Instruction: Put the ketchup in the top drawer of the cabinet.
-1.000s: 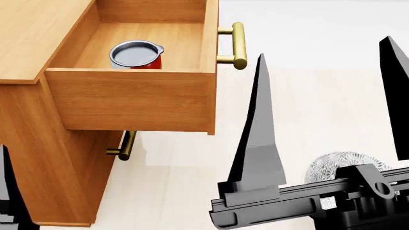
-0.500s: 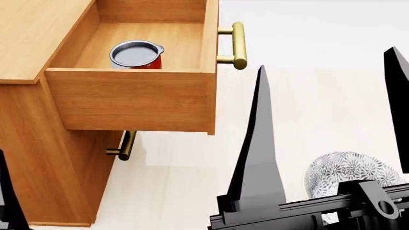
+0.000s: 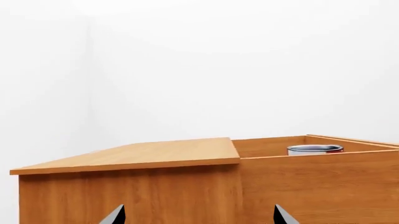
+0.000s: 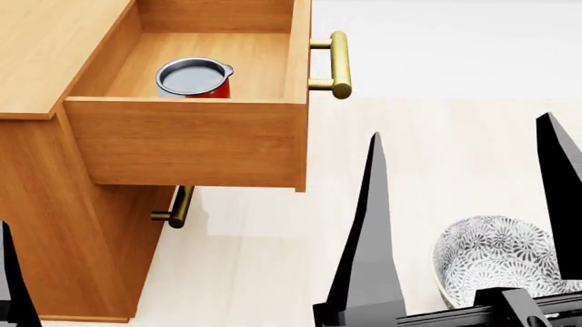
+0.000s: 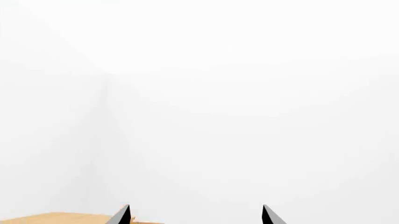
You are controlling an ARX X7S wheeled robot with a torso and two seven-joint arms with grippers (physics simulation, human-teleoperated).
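Note:
The ketchup (image 4: 193,77), a red tin with a silver lid, stands upright inside the pulled-out top drawer (image 4: 187,139) of the honey-brown cabinet (image 4: 54,48). Its lid rim (image 3: 315,149) shows over the drawer wall (image 3: 324,186) in the left wrist view. My right gripper (image 4: 460,125) is open and empty, to the right of the drawer and apart from it, its fingers pointing up. My left gripper (image 3: 198,214) is open with nothing between its tips, facing the cabinet's side. Only one of its fingers (image 4: 9,279) shows at the head view's lower left edge.
The drawer's brass bar handle (image 4: 339,65) juts out to the right. The lower drawer's handle (image 4: 179,206) sits beneath the open drawer. A grey-patterned bowl (image 4: 495,259) rests on the pale floor behind my right gripper. A strip of cabinet top (image 5: 56,218) shows in the right wrist view.
My right gripper has dropped lower in the head view, still open, uncovering more of the bowl. The ketchup and the drawer have not moved.

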